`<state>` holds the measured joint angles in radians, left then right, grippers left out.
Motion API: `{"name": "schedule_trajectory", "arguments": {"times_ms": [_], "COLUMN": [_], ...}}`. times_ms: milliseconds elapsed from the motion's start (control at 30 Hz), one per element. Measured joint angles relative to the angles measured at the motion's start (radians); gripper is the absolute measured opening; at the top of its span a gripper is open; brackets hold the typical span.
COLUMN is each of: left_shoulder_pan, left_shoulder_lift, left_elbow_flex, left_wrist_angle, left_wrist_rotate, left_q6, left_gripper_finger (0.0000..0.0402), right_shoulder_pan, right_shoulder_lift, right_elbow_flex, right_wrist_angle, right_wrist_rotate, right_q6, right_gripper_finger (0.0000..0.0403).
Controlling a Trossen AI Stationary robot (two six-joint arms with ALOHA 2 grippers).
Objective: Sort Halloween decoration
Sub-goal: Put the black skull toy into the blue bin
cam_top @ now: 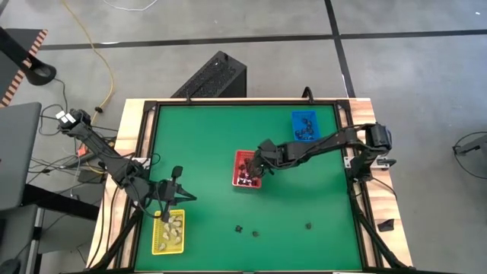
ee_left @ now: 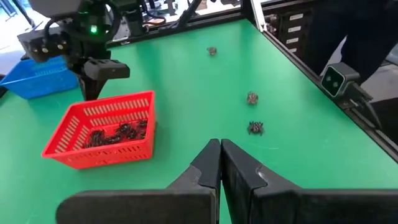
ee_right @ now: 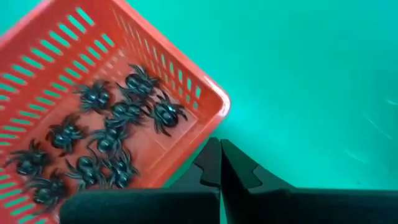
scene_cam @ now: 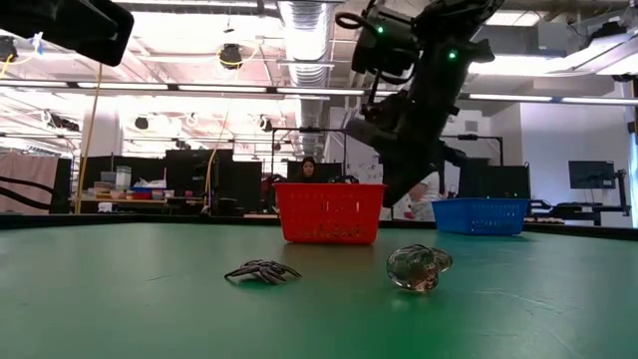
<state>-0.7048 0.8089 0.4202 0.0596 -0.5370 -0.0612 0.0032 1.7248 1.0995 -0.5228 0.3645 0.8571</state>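
Black spider pieces [ee_right: 118,134] lie in the red tray [cam_top: 242,161] at the table's middle. Cream lumps [cam_top: 172,226] fill the yellow tray [cam_top: 158,245] at the near left. Three loose pieces rest on the green table near its front edge: a black spider [scene_cam: 262,271], a pale lump [scene_cam: 419,267] and one more [cam_top: 308,225]. My right gripper [ee_right: 219,148] hangs shut and empty just outside the red tray's far right corner, pointing steeply down. My left gripper [ee_left: 219,149] is shut and empty above the yellow tray's far end, pointing toward the table's right.
A blue tray [cam_top: 298,116] with dark pieces stands at the far right of the table. Black frame rails [cam_top: 358,205] border the table. People and desks show in the room behind. Open green surface lies between the trays.
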Motion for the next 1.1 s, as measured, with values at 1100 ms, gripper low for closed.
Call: {"name": "schedule_trajectory", "arguments": {"times_ms": [1100], "left_shoulder_pan": [0.246], "left_shoulder_lift": [1.178], "left_elbow_flex": [0.629], "left_wrist_angle": [0.489], "left_wrist_rotate": [0.521], "left_q6": [0.198], "left_gripper_finger": [0.0039], "right_shoulder_pan": [0.67], "right_shoulder_lift": [-0.18], "right_elbow_flex": [0.001], "right_wrist_angle": [0.113], "right_wrist_rotate": [0.45], "right_q6": [0.155], "right_gripper_finger": [0.0025]}}
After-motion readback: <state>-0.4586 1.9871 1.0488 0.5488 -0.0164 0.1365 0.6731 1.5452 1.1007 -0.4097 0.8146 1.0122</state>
